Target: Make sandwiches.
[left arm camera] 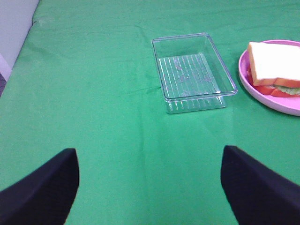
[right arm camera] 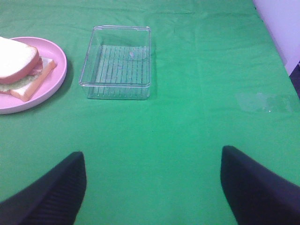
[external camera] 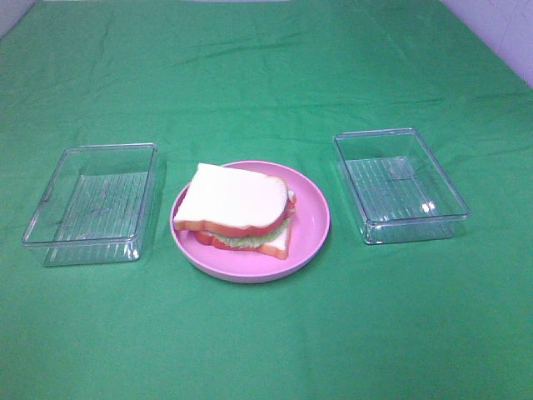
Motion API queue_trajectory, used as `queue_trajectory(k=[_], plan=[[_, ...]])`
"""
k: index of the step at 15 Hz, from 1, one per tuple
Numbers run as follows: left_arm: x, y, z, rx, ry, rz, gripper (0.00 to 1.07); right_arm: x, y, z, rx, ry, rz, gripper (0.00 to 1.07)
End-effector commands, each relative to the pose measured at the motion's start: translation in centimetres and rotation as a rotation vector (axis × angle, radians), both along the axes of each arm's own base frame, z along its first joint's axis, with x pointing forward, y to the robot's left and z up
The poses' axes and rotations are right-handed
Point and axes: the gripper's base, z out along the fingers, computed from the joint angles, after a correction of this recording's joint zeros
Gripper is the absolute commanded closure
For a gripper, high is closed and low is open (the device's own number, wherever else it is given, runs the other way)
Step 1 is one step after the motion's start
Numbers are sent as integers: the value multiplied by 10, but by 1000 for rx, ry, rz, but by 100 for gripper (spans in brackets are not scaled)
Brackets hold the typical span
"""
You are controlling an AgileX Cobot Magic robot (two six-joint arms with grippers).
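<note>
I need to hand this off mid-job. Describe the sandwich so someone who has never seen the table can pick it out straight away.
On the green cloth, two clear plastic trays flank a round pink plate in the middle. The sandwich lies on that plate: white bread slices with orange-brown crust, green lettuce and red filling showing at the edges. It is the only opaque, layered thing; both trays hold nothing.

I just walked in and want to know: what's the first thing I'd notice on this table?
The toy sandwich with white bread, green lettuce and red filling grabs the eye, sitting on the round pink plate in the middle of the green cloth. An empty clear plastic tray sits on each side: one left, one right.
</note>
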Motion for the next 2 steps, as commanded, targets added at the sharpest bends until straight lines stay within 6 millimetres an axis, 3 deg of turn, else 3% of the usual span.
queue_trajectory(k=[1, 2], plan=[[-3, 0, 0, -2, -35, -1, 27, -1, 0, -1, -12, -19, -2, 32], [-3, 0, 0, -2, -35, -1, 27, -1, 0, -1, -12, -19, -2, 32]])
